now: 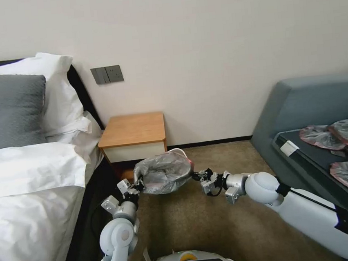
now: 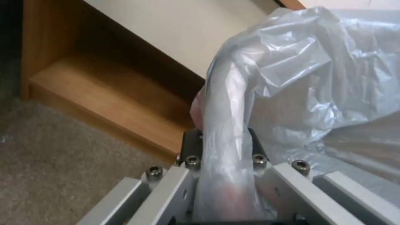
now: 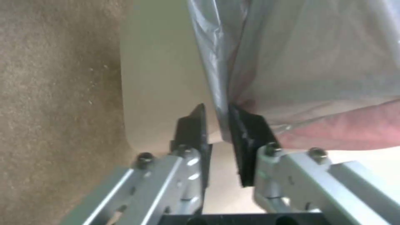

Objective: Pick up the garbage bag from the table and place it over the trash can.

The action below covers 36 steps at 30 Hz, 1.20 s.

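- The garbage bag is seen as thin, crinkly, translucent grey plastic with a pink-red rim; its mouth is stretched open and it is held in front of the tabletop, over the carpet.
- The trash can is seen as a cream wall just beside the bag in the right wrist view; a pale rim peeks behind the bag in the head view.
- The left pincer is clamped on the bag's near-left edge; in the left wrist view a bunched strip of plastic is pinched between its fingers.
- The right pincer is opening at the bag's right edge, with the film between its dark pads, which stand a narrow gap apart.
- One bag is held, by one pincer; one nightstand is counted.
- Several flattened grey-pink bags lie grouped on the sofa; at least four can be made out.
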{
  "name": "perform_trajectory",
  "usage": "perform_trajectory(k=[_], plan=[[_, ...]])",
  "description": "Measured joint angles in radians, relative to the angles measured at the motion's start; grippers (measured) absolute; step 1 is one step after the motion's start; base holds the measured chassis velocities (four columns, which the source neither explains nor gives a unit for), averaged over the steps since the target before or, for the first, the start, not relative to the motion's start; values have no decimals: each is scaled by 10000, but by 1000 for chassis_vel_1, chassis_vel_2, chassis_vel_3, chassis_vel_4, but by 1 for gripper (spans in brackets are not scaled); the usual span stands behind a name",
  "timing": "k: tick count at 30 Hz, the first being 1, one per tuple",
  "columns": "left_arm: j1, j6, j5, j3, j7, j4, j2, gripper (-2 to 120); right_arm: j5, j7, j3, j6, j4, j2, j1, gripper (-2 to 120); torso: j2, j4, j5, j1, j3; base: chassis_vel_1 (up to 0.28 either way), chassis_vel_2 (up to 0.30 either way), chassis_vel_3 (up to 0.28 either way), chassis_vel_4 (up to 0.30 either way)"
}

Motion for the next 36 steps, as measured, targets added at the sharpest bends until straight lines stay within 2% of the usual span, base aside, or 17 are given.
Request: perform_trajectory(k=[4,6,7,10,11,13,16,17,18,20,21,23,24,27,28,31,36], plan=[[22,-52,378,-1,33,73,-1,3,591,-121,50,174,309,-89,-8,34,0,1,0,0,0,0,0,0,0],[33,-168,742,-3,67,202,24,3,1515,-245,120,200,766,-216,-8,43,0,1,-1,0,0,0,0,0,0],[33,-168,742,-3,67,202,24,3,1515,-245,120,200,766,-216,-8,43,0,1,-1,0,0,0,0,0,0],[106,-427,1281,2,197,393,96,3,3124,-436,192,93,1356,-402,5,57,-1,1,-1,0,0,0,0,0,0],[106,-427,1281,2,197,393,96,3,3124,-436,192,93,1356,-402,5,57,-1,1,-1,0,0,0,0,0,0],[125,-636,1587,0,271,507,137,3,4381,-772,213,37,1763,-567,13,70,0,1,-2,0,0,0,0,0,0],[121,-678,1610,3,286,514,139,3,4779,-735,210,-23,1867,-589,14,76,0,-1,-2,0,-1,0,0,0,0],[117,-770,1629,13,296,516,133,3,5332,8,181,-278,1889,-536,-11,86,0,0,-2,0,0,0,0,0,0],[117,-770,1629,13,296,516,133,3,5332,8,181,-278,1889,-536,-11,86,0,0,-2,0,0,0,0,0,0],[144,-942,1668,29,360,518,117,3,6027,1986,122,-1166,1878,-303,-159,96,0,1,1,0,0,0,0,0,0],[144,-942,1668,29,360,518,117,3,6027,1986,122,-1166,1878,-303,-159,96,0,1,1,0,0,0,0,0,0],[175,-1085,1683,36,418,534,113,3,7246,4147,47,-2352,1954,23,-351,100,0,0,0,0,0,0,0,0,0],[175,-1085,1683,36,418,534,113,3,7246,4147,47,-2352,1954,23,-351,100,0,0,0,0,0,0,0,0,0],[180,-1267,1684,28,471,553,136,3,9164,5982,14,-3491,2108,516,-679,100,0,-1,0,0,-1,0,0,0,0],[180,-1267,1684,28,471,553,136,3,9164,5982,14,-3491,2108,516,-679,100,0,-1,0,0,-1,0,0,0,0],[178,-1276,1671,28,496,535,152,3,10439,6575,44,-4039,2194,890,-769,100,0,0,0,0,-1,0,0,0,0],[185,-1278,1663,37,503,509,139,3,10523,6565,-33,-4248,2094,1063,-691,99,0,0,-2,0,-1,0,0,0,0]])
